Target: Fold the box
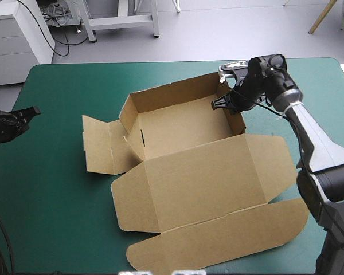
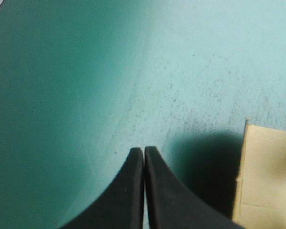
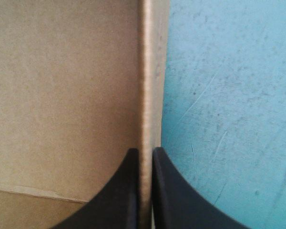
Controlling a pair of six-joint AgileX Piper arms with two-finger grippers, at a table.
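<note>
**Pinching one wall of the brown cardboard box (image 1: 189,172)**

The box sits mid-table on the teal-green table cover (image 1: 57,200) as an open tray. Its far and right walls stand upright and its broad lid lies flat toward the near edge. A side flap (image 1: 100,146) lies splayed on the cover at the tray's left.

The right gripper (image 1: 232,104) reaches down over the tray's far right corner. Seen close, its two black curved fingers (image 3: 128,191) are clamped on the top edge of the right wall. The thin board runs straight between them, with the tray's inside to one side and bare cover to the other.

The left gripper (image 1: 33,111) hangs near the table's left edge, apart from the box. Its fingers are pressed together to a point with nothing between them. A corner of the flap shows ahead of it, off to one side.
</note>
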